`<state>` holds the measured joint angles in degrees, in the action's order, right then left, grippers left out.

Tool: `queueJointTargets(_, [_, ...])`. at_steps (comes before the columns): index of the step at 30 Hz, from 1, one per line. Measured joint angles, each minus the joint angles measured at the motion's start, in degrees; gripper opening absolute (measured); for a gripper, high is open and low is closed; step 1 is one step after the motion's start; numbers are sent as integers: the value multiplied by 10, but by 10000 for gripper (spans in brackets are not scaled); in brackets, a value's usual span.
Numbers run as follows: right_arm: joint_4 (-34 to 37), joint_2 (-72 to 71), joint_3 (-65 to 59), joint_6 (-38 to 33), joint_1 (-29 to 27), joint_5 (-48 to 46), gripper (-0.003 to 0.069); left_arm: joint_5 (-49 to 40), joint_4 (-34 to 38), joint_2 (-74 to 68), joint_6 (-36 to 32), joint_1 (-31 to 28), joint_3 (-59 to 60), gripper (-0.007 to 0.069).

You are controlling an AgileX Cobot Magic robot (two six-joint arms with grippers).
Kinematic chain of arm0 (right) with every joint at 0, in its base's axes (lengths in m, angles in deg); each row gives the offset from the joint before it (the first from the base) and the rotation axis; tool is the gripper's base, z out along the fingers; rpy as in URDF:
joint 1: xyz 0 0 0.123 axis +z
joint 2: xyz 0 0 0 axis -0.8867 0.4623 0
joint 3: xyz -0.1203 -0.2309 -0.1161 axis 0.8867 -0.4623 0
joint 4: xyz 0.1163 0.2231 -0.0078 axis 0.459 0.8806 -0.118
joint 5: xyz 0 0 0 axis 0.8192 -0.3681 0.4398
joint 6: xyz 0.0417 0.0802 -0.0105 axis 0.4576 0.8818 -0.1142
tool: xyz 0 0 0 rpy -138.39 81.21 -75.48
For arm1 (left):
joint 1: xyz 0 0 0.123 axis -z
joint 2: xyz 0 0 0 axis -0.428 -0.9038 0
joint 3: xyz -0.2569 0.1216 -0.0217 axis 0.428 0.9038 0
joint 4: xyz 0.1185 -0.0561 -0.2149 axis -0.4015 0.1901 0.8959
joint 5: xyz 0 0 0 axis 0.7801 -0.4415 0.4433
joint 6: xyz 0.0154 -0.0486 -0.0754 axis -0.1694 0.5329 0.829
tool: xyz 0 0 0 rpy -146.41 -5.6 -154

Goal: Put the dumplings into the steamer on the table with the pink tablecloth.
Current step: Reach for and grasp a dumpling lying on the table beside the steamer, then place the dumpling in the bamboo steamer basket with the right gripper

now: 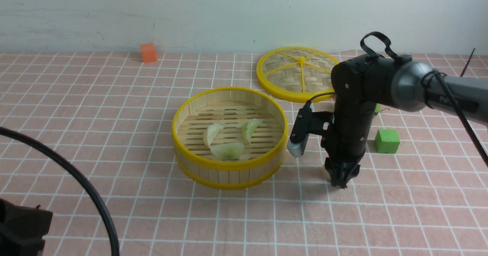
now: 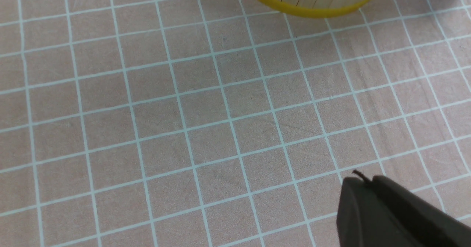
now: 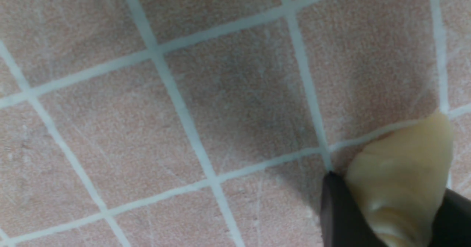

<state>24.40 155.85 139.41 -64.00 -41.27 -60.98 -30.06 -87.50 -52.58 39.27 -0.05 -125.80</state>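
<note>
Left fingers (image 2: 386,210) together, high over the pink, white-gridded cloth surface (image 2: 184,110). Right fingers (image 1: 340,177) pointing down, closing on one pale cream pleated dumpling (image 3: 401,173) lying on that cloth. Near their left side, the round bamboo-slat steamer with yellow rims (image 1: 228,165) holds three pale green dumplings (image 1: 228,150)

Steamer (image 1: 228,174) and green cube (image 1: 387,140) flank right pincer (image 1: 340,180)
</note>
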Motion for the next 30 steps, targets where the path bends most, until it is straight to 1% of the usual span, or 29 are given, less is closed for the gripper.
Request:
queueJointTargets(1, [0, 0, 2, 1, 0, 0, 195, 0, 0, 0, 0, 0, 0, 20])
queueJointTargets(4, [1, 1, 11, 8, 0, -3, 202, 1, 0, 0, 0, 0, 0, 21])
queueJointTargets(9, [12, 2, 89, 61, 10, -39, 202, 1, 0, 0, 0, 0, 0, 21])
queueJointTargets(11, [29, 2, 142, 95, 24, -48, 202, 1, 0, 0, 0, 0, 0, 21])
queueJointTargets(13, [53, 2, 187, 124, 41, -40, 202, 1, 0, 0, 0, 0, 0, 21])
queueJointTargets(16, [82, 2, 225, 156, 65, 11, 202, 1, 0, 0, 0, 0, 0, 21])
queueJointTargets(17, [90, 2, 230, 167, 72, 33, 202, 1, 0, 0, 0, 0, 0, 21])
queueJointTargets(18, [91, 2, 230, 170, 73, 33, 202, 1, 0, 0, 0, 0, 0, 21])
queueJointTargets(20, [96, 3, 233, 190, 83, 66, 202, 1, 0, 0, 0, 0, 0, 21])
queueJointTargets(22, [101, 13, 234, 210, 89, 81, 202, 0, 0, 0, 0, 0, 0, 21])
queueJointTargets(30, [99, 64, 234, 221, 90, 41, 202, -5, 0, 0, 0, 0, 0, 29])
